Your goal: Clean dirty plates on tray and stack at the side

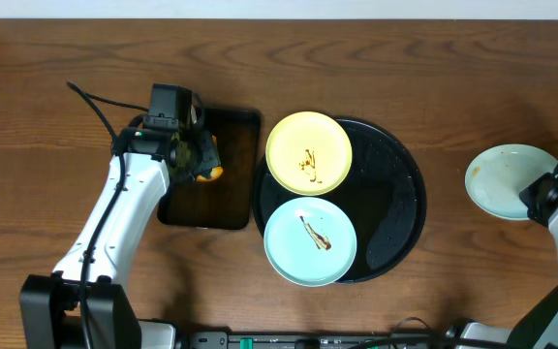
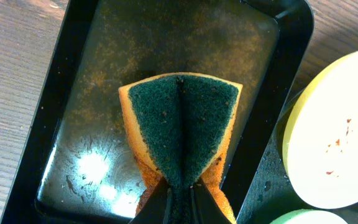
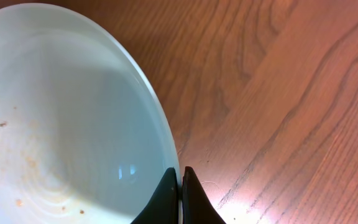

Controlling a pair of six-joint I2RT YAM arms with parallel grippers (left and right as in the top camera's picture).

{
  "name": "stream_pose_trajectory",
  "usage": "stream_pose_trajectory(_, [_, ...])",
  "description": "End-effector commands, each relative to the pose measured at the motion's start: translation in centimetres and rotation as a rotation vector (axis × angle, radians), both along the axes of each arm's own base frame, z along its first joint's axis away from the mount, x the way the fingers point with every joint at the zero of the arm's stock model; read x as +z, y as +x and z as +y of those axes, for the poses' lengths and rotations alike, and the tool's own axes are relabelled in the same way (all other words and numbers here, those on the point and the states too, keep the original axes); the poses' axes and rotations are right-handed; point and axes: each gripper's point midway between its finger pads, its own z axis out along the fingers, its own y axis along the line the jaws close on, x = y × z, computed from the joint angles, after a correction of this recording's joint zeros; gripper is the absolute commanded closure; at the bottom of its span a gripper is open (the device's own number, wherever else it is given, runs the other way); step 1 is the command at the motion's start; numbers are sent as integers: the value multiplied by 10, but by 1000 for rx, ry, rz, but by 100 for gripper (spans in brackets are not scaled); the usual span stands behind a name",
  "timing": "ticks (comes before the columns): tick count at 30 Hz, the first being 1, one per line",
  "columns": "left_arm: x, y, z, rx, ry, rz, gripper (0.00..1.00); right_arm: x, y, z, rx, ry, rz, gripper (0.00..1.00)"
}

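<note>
Three plates in view: a pale yellow plate (image 1: 308, 152) and a mint plate (image 1: 310, 241) sit on the left half of the round black tray (image 1: 395, 199), meeting edge to edge, and each hangs slightly over the tray's rim. Both carry a brown smear near the centre. The tray's right half is bare and speckled with droplets. The third plate (image 1: 505, 181), also mint, is held tilted well to the right of the tray, with faint brownish specks inside. The right gripper (image 3: 181, 174) has its fingers pressed together with no gap, tips at this plate's near rim, pinching it. The left gripper (image 2: 180, 186) is clamped on a sponge (image 2: 182, 127), folding its green face inward, above the rectangular tray (image 1: 232, 170), which has a wet floor and sits just beside the round tray. Open wood runs along the far side and between the round tray and the third plate.
</note>
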Motion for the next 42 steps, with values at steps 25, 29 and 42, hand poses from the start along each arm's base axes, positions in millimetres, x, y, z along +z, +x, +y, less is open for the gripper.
stream_pose_trajectory(25, [9,-5,-23,-119,15,-22,93,8,6,257,977,723,-18,50])
stream_pose_trajectory(29, [6,-18,-44,-189,19,9,92,2,-11,293,1080,753,57,48])
stream_pose_trajectory(42, [-6,-69,-124,-452,11,62,93,-32,-43,347,1118,808,125,51])
